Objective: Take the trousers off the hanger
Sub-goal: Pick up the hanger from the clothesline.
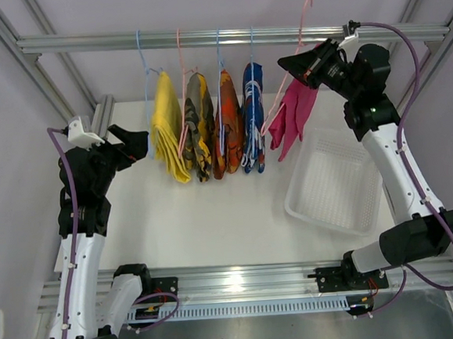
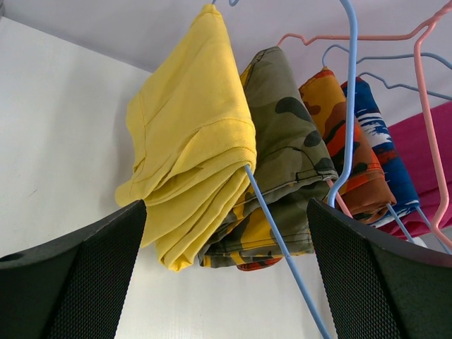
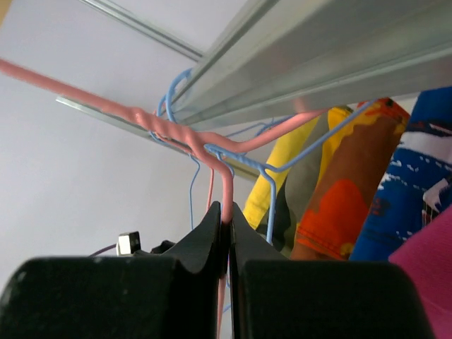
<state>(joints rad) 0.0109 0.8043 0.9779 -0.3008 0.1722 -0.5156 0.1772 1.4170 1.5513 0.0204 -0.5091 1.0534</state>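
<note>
The right gripper (image 3: 227, 212) is clamped on the neck of the pink hanger (image 3: 224, 185), holding its hook above the rail (image 1: 83, 42) so the magenta trousers (image 1: 293, 115) dangle beside the basket (image 1: 337, 178); the left gripper (image 1: 140, 143), jaws apart, faces the yellow trousers (image 2: 194, 152).

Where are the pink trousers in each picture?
Top external: the pink trousers hang rightmost of the five.
Left wrist: at the far right edge.
Right wrist: bottom right corner, beside the right end effector gripping the pink hanger.
Shared landmark: the blue-and-white trousers, next to them in every view.
</note>
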